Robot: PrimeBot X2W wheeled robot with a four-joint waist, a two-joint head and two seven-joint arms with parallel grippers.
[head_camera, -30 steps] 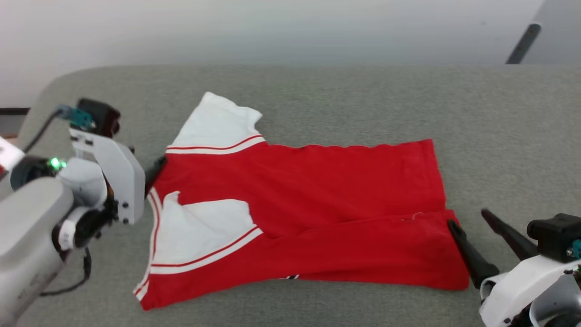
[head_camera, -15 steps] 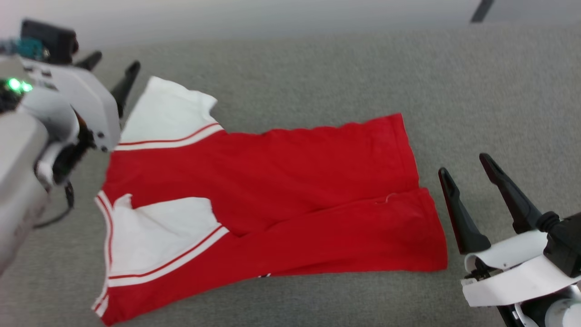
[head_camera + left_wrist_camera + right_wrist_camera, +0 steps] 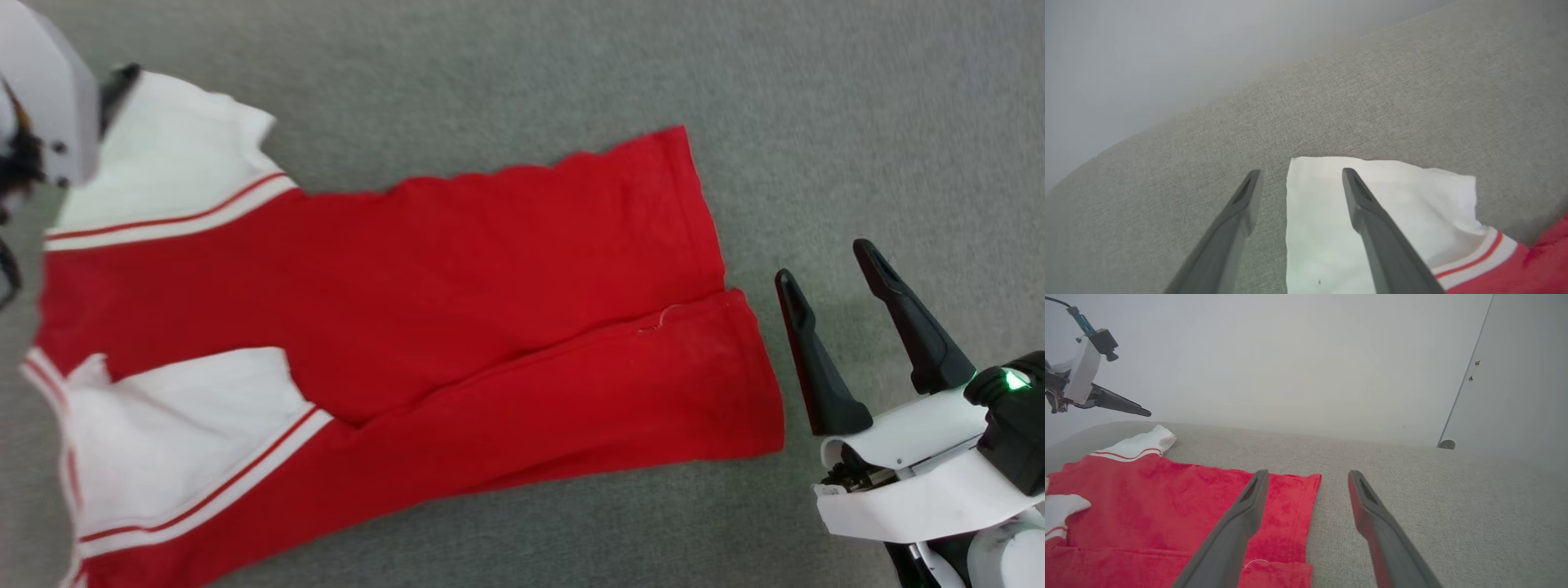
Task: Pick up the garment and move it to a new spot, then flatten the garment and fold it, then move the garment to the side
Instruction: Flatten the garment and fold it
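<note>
1. Looking down from the head camera, I see the garment (image 3: 392,327) spread on the grey upholstered surface (image 3: 490,65). Its near long edge is already folded over onto the body.
2. Its long axis runs across my view. The white sleeve (image 3: 163,155) end lies toward my left arm and the hem (image 3: 710,229) toward my right.
3. The right gripper (image 3: 823,260) sits just beside the hem on its outer side, fingers spread wide and holding nothing. In its wrist view, one finger lines up over the hem corner and the other over bare surface.
4. The left gripper (image 3: 1301,171) is also spread wide and empty, straddling the far sleeve's outer edge. It looks raised off the cloth, though I can't judge the height with confidence.
5. Each arm is closest to its own end of the garment. My judgement is that the next fold brings the far long edge over, with the right arm better placed to take the hem.
</note>
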